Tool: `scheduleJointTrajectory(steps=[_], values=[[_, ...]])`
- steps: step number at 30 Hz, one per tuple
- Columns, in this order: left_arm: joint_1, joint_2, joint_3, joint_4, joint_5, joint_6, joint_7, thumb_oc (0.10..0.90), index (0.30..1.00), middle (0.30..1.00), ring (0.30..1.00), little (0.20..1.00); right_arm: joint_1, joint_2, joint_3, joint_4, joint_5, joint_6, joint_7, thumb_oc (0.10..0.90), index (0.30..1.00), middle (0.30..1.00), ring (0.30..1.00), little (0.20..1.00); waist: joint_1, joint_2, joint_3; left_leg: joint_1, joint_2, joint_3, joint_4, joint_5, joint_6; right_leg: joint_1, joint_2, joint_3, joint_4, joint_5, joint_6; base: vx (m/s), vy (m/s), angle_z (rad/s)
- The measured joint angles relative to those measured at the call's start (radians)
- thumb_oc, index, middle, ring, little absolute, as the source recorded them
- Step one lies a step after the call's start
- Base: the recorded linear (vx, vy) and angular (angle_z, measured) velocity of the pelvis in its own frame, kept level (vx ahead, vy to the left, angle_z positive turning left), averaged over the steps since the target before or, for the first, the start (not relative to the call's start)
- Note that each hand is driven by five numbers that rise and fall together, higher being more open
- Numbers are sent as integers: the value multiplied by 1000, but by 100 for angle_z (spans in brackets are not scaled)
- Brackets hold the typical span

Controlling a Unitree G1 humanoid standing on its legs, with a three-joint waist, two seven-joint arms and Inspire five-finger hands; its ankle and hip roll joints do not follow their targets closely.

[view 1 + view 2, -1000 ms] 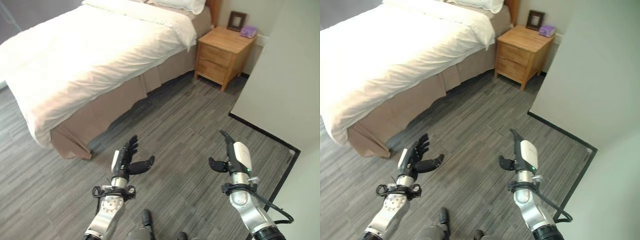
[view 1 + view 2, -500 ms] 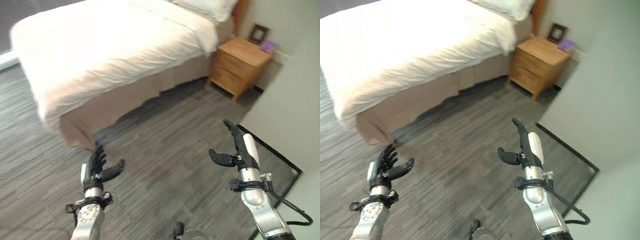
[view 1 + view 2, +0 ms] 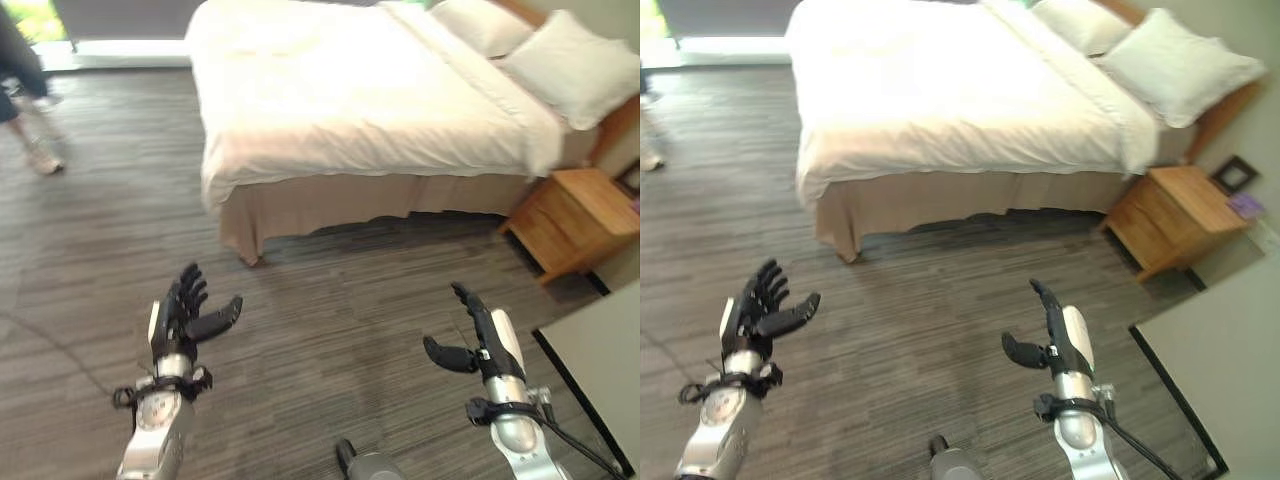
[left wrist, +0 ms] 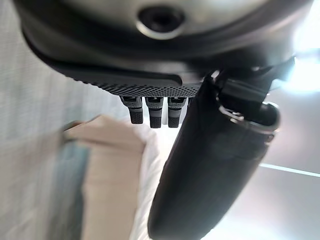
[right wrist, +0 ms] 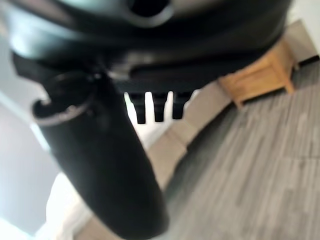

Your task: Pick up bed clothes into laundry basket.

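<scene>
A person's legs (image 3: 25,95) are cut off at far left. The left robot hand (image 3: 180,318) hovers over grey plank floor (image 3: 330,300), fingers spread, empty. White bed clothes (image 3: 370,95) lie smooth on the bed. The right robot hand (image 3: 487,345) is spread, empty. A wooden nightstand (image 3: 575,220) stands beside the bed.

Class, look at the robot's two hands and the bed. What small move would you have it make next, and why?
Probably step toward the bed, since both hands are open and hold nothing: the left hand and right hand are raised over bare floor, apart from the bed's white cover. I see no loose clothes or basket, so closing the gap comes first.
</scene>
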Motion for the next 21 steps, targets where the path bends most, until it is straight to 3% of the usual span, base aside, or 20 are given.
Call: scheduleJointTrajectory(steps=[1,4,5,13,21], values=[[14,-10,29,-8,-1,-1,5,800,900,900,900,900,-29,-2,5,8,-4,8,4,800,900,900,900,900,29,39,14,16,23,28,0,2,-3,5,26,-20,0,30,6,-20,-93,-6],[17,-33,73,-10,1,-11,7,800,900,900,900,900,-83,-45,6,2,-19,7,21,800,900,900,900,900,58,94,21,37,49,69,-4,0,-17,19,49,-24,0,26,1,-4,-69,-20],[18,-38,75,-11,11,-13,6,800,900,900,900,900,-97,-68,6,2,-27,7,22,800,900,900,900,900,63,100,20,42,53,72,-3,0,-18,23,54,-25,0,26,1,-47,-83,-1],[65,-46,83,-9,58,-13,8,800,900,900,900,900,-242,-110,67,-7,-59,3,19,800,900,900,900,900,67,86,20,52,66,70,-5,12,-40,34,57,-70,-8,21,-19,-70,-64,2],[134,-65,98,4,55,-12,10,800,900,900,900,900,-245,-104,97,-7,-31,-3,23,800,900,900,900,900,74,87,21,58,70,73,-1,14,-43,39,61,-73,-8,31,-33,-3,-23,0]])
